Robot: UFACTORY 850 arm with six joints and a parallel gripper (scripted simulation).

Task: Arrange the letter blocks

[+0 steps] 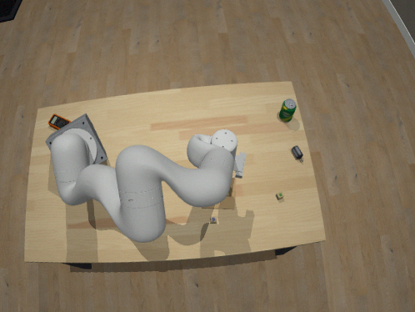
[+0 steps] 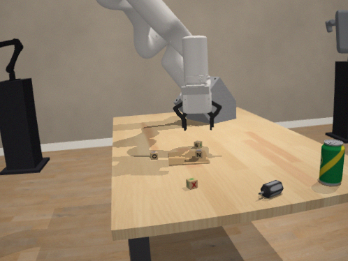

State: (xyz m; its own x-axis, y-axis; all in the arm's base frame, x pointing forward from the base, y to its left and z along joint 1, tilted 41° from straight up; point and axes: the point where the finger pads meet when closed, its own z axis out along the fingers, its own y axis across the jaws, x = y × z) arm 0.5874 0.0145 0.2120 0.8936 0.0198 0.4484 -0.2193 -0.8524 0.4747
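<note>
My gripper (image 2: 197, 128) is open and empty. It hangs above the tan mat (image 2: 177, 161) (image 1: 227, 203); in the overhead view the arm hides its fingers. On the mat stands a wooden block with N (image 2: 198, 153). Another block (image 2: 198, 144) stands just behind it, straight under the fingers; its letter is too small to read. A block with O (image 2: 154, 155) (image 1: 213, 219) lies on the table to the left of the mat. A block with a red X on its side and green on top (image 2: 191, 183) (image 1: 280, 196) lies apart, nearer the table's front edge.
A green can (image 1: 287, 109) (image 2: 332, 162) stands near the table's corner. A small black cylinder (image 1: 297, 152) (image 2: 271, 189) lies near the edge. An orange meter (image 1: 58, 121) lies beside the robot's base (image 1: 92, 133). Black stands are on the floor beside the table.
</note>
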